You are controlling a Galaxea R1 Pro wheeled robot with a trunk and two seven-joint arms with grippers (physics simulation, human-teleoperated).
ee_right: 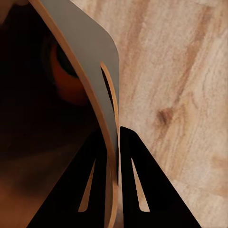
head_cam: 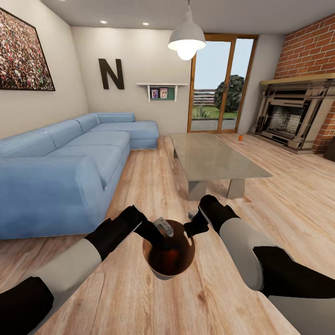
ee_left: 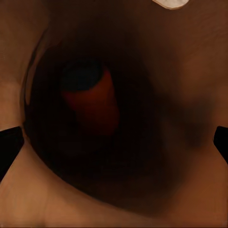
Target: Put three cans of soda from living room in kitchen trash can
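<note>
The bin [head_cam: 168, 260] hangs over the plank floor [head_cam: 153, 307], near the grey table [head_cam: 209, 158]. The right gripper [ee_right: 117, 142] is clamped on its rim, a thin, stiff wall and probably the best hold. The left gripper [ee_left: 114, 137] spreads wide above its mouth. Inside lies an orange can [ee_left: 92, 102], likely light and prone to roll. Another can [head_cam: 240, 137] stands beyond the table.

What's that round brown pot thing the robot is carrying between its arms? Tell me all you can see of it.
It is the trash can, a small round tapering bin, brown inside with a thin pale grey wall and a slot cut near the rim. The right gripper pinches its rim, one finger inside and one outside; the left gripper reaches into its mouth. It hangs above the wood floor, and an orange-red soda can lies inside.
</note>
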